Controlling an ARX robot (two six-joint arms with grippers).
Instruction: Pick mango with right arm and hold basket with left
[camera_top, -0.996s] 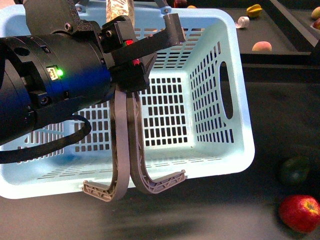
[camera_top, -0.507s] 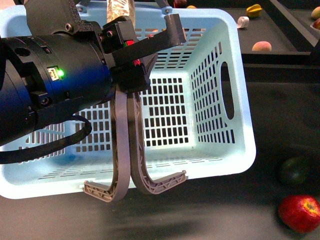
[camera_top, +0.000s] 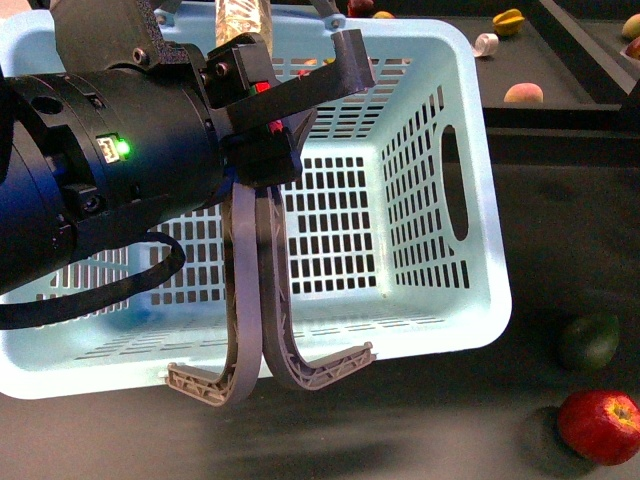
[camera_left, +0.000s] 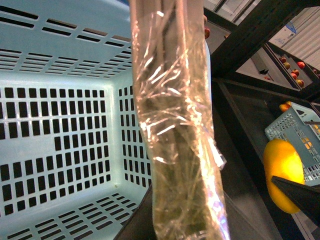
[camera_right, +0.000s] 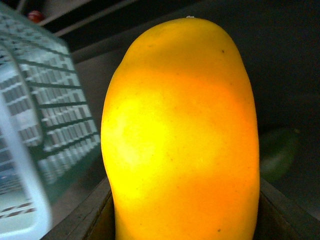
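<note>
My right gripper (camera_right: 185, 220) has its jaws pinching the mango (camera_right: 180, 135), which is off the table just beside the basket (camera_top: 480, 200) wall, probably staged for dropping in. Both handles (camera_top: 250, 290) gather up at the left gripper (camera_top: 285, 100). I judge that steadies the basket, but I can't tell if its jaws clamp them. The apple (camera_top: 598, 425) and green fruit (camera_top: 588, 340) lie outside.

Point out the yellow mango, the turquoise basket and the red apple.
smooth yellow oval mango (camera_right: 180, 135): right wrist view, middle of its skin.
pale turquoise slotted plastic basket (camera_top: 440, 345): front view, near rim.
round red apple (camera_top: 598, 425): front view, centre.
</note>
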